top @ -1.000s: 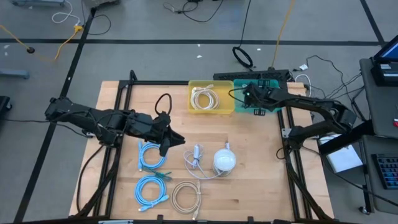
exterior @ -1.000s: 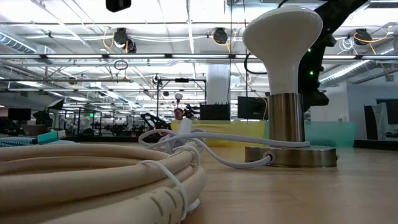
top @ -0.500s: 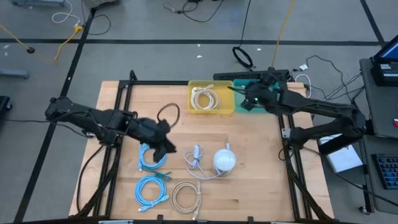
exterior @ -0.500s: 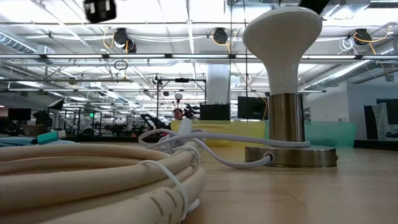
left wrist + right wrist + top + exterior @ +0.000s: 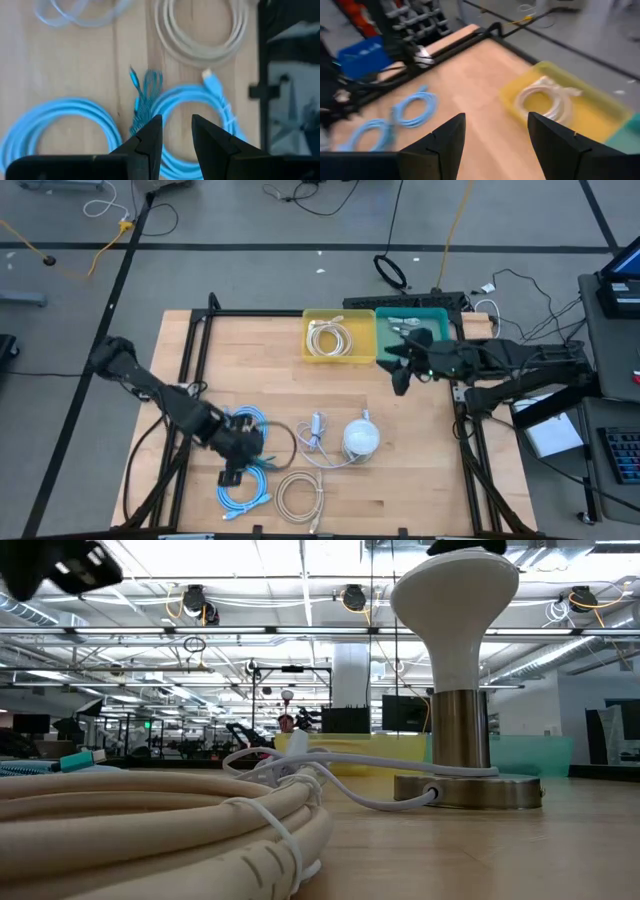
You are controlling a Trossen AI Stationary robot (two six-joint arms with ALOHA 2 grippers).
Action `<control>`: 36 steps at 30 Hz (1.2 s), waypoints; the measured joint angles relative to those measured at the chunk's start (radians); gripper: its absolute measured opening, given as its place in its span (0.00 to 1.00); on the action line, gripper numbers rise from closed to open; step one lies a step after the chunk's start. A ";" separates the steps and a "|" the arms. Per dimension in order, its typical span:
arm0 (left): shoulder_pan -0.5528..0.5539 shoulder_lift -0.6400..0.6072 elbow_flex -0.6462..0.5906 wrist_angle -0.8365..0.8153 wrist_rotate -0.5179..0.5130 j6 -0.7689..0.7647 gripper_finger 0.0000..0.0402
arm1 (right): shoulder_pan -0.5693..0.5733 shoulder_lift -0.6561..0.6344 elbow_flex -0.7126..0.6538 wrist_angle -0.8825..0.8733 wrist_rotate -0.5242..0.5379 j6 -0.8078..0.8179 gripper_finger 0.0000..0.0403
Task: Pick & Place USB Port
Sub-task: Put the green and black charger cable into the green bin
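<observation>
Several coiled cables lie on the table: two blue coils (image 5: 243, 430) (image 5: 245, 485), a small teal braided cable (image 5: 144, 95) between them, a beige coil (image 5: 300, 495) and a white USB cable (image 5: 315, 435) beside a white lamp (image 5: 361, 438). My left gripper (image 5: 236, 464) (image 5: 177, 122) hovers open above the gap between the blue coils, short of the teal cable. My right gripper (image 5: 398, 380) (image 5: 497, 135) is open, in the air on the near side of the green bin (image 5: 435, 315). A beige cable lies in the yellow bin (image 5: 340, 338).
The yellow and green bins stand side by side at the far edge, and a pale cable lies in the green one. The lamp (image 5: 460, 670) stands mid-table with its cord looping toward the white cable. Bare wood lies between the bins and the cables. A black frame borders the table.
My left gripper has swung from mid-table toward the near edge and now points down over the blue coils. My right gripper has drawn back from over the green bin toward the near edge.
</observation>
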 joint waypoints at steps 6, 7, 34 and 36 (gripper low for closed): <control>-0.039 0.136 0.000 0.003 -0.004 0.008 0.31 | 0.118 0.004 0.000 -0.004 -0.008 0.076 0.56; -0.039 0.157 0.000 0.006 -0.005 0.008 0.33 | 0.139 0.005 -0.002 -0.001 -0.008 0.085 0.57; 0.082 0.423 0.000 0.013 0.092 -0.107 0.08 | 0.422 -0.003 -0.127 0.419 0.022 0.144 0.56; 0.094 0.409 0.000 0.025 0.094 -0.158 0.05 | 0.422 -0.004 -0.127 0.418 0.022 0.143 0.56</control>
